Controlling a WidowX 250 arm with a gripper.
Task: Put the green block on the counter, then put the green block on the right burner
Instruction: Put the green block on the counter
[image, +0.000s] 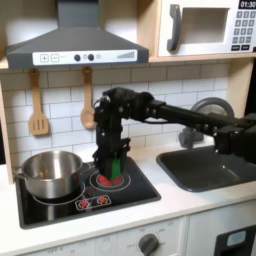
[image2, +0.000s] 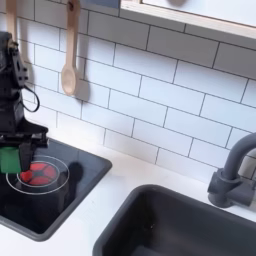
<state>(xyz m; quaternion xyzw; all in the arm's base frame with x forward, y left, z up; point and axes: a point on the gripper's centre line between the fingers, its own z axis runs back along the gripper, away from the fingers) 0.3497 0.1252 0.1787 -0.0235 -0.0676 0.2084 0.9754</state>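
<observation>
- The end effector (image: 111, 158) hangs straight down over the right burner (image: 108, 180), and the green block (image: 118, 160) sits pinched between its black fingers, a sliver of bright green peeking out on the first exterior view's right.
- In the second exterior view the green block (image2: 9, 158) shows at the far left edge, under the dark end effector (image2: 14, 150), just above the red rings at about ten o'clock from their centre.
- Whether the cube rests on the hob or floats a touch above it, I cannot tell.
- Key relation: the block is in the grasp; bare cream table (image: 175, 205) lies toward four o'clock in the first exterior view.
- Textures: glossy black hob (image: 60, 205), smooth plastic cube, shiny steel pot (image: 52, 172) on the other burner.
</observation>
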